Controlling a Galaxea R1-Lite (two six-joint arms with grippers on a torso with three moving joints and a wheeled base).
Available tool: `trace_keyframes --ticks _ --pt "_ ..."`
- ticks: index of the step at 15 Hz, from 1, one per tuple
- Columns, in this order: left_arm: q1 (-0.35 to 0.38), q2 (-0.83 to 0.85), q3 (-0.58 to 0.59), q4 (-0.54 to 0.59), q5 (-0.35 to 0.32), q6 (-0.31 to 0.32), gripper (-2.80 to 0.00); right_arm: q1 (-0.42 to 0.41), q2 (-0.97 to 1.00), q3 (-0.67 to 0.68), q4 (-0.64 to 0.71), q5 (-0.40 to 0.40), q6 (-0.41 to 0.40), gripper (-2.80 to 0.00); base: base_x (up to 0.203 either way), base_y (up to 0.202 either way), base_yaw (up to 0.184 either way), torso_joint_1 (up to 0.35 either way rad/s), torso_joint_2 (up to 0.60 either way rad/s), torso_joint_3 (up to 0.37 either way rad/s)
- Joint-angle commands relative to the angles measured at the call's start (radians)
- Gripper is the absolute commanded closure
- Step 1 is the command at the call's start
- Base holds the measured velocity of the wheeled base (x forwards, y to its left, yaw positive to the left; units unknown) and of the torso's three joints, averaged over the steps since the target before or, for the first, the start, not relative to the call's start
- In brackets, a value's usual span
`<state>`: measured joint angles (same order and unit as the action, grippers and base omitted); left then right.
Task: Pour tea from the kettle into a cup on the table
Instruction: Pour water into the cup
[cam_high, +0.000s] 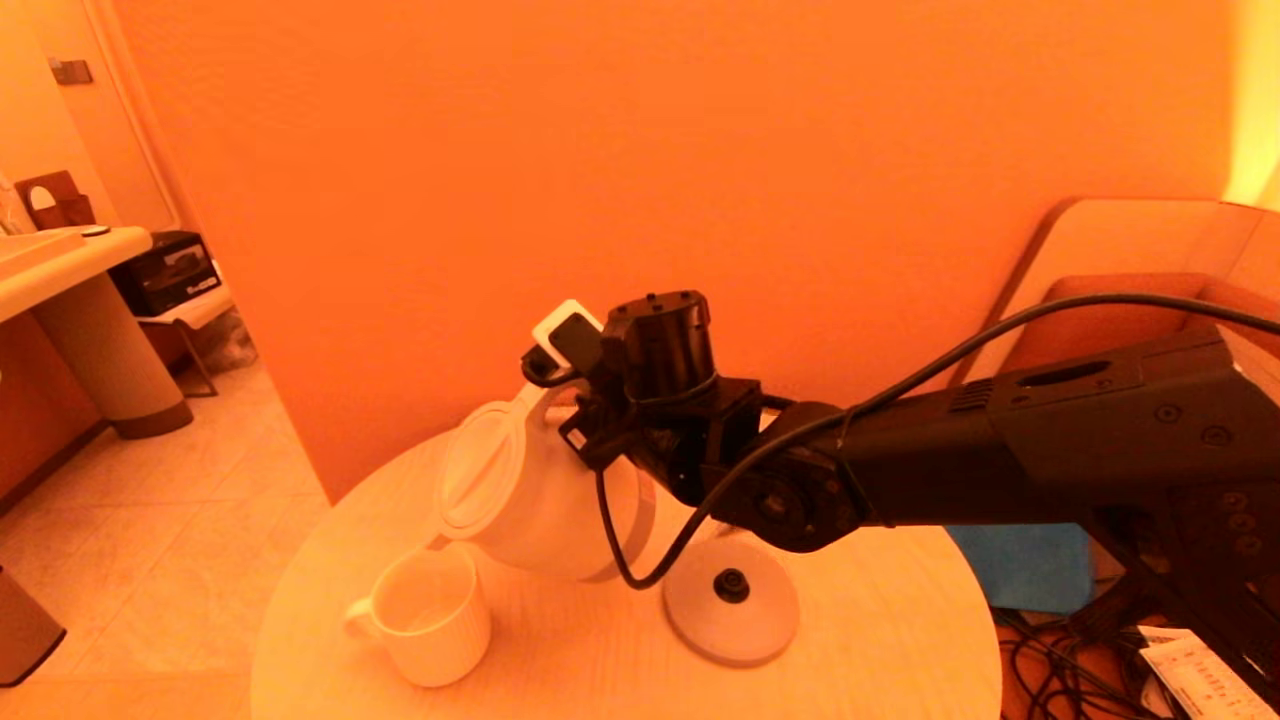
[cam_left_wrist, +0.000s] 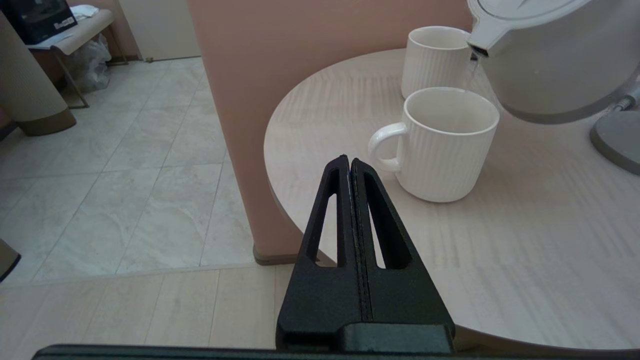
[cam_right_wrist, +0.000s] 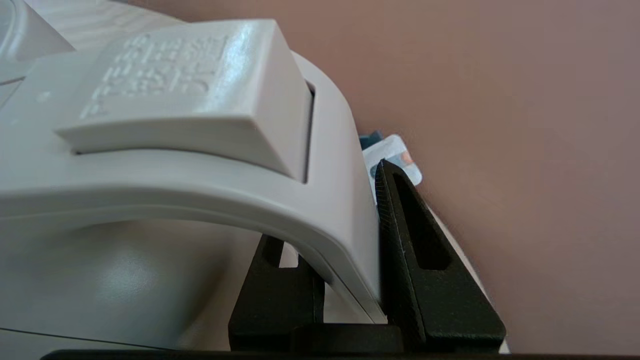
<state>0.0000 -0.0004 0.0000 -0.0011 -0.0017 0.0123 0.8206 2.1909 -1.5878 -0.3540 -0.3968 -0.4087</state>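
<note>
While the right gripper (cam_right_wrist: 345, 280) clamps the smooth plastic kettle (cam_high: 530, 500) by its handle, a thin stream falls into the ribbed mug (cam_left_wrist: 442, 142). The left gripper (cam_left_wrist: 350, 165) is pressed together beside the table (cam_left_wrist: 525, 240).

Raised lettering is moulded into the flat lid-release tab (cam_right_wrist: 180, 95) at the top of the kettle (cam_right_wrist: 125, 270) handle, but no word of it can be made out. White print is seen on a black box (cam_left_wrist: 37, 17) far beyond the table (cam_left_wrist: 525, 260), also unreadable.
</note>
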Motion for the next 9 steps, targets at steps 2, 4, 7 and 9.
trace_keyframes --ticks 2,4,7,9 --pt "0.000 0.000 0.000 0.000 0.000 0.000 0.00 0.002 0.001 -0.036 0.026 -0.002 -0.006 0.00 0.000 0.000 0.000 0.000 0.00 0.000" --pt "0.000 0.000 0.000 0.000 0.000 0.000 0.00 0.002 0.012 -0.053 0.036 -0.002 -0.013 0.00 0.000 0.000 0.000 0.000 0.00 0.000" --pt "0.000 0.000 0.000 0.000 0.000 0.000 0.00 0.002 0.015 -0.067 0.052 -0.002 -0.023 0.00 0.000 0.000 0.000 0.000 0.00 0.000" --pt "0.000 0.000 0.000 0.000 0.000 0.000 0.00 0.002 0.015 -0.069 0.053 -0.002 -0.027 0.00 0.000 0.000 0.000 0.000 0.00 0.000"
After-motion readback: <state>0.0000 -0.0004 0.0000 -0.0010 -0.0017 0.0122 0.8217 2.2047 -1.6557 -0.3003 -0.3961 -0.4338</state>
